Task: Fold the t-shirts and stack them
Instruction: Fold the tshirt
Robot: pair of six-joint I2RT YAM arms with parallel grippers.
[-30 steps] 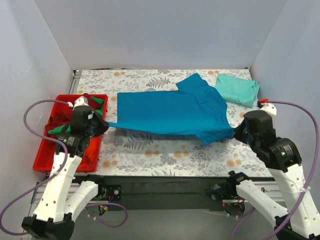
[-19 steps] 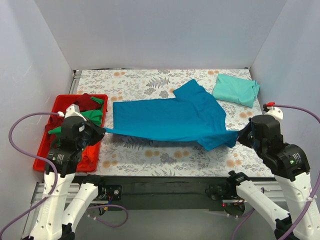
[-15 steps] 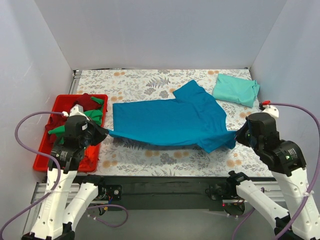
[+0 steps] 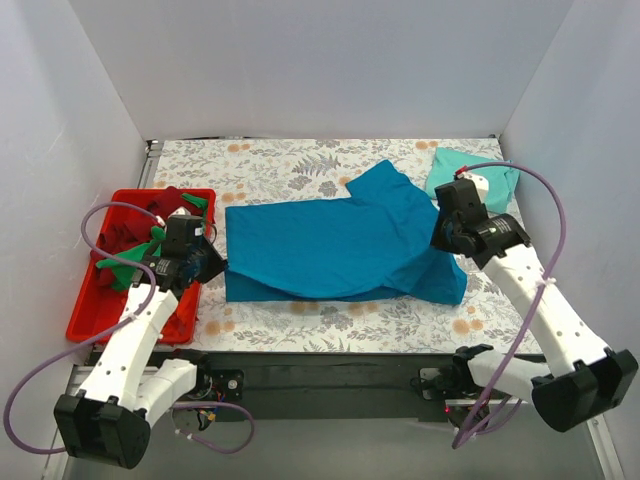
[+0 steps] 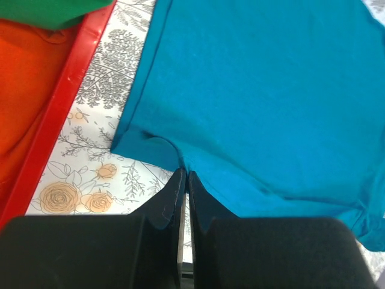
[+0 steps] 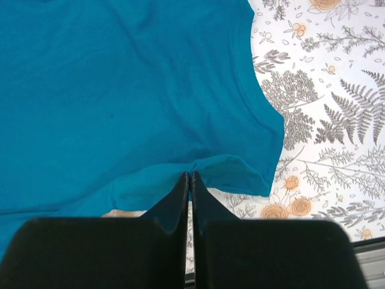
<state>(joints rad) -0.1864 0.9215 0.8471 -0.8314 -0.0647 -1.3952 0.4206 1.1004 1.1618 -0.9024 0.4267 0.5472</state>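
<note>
well, the blue shirt (image 4: 330, 240) lies spread across the middle of the table (image 4: 300, 165), its long side running left to right, with one sleeve poking toward the back. its near part looks doubled over, and a second layer shows along the front edge. the left gripper (image 5: 184, 180) sits at the shirt's near left corner. its jaws are pressed together on a pinch of blue hem, and the cloth puckers at the tips. the right gripper (image 6: 189, 179) is at the shirt's right end, well above the table, its jaws also closed on a fold of blue cloth.

a mint shirt (image 4: 492, 180), folded, lies in the far right corner, just beside the blue one. the right arm crosses in front of where they meet, so i can't tell if they touch.

the red tray (image 4: 82, 305) stands at the table's left edge, near the blue shirt's left end, with a strip of table between them. in it a green shirt (image 4: 125, 265) and a dark red shirt (image 4: 172, 203) lie crumpled toward the far end. the tray's near end holds an orange-red cloth.

flowered table top shows in a wide band behind the blue shirt and a narrower one in front, up to the black rail (image 4: 330, 365). white walls (image 4: 300, 60) close in the left, back and right sides. the tray lies close to the left wall, the mint shirt close to the right.
</note>
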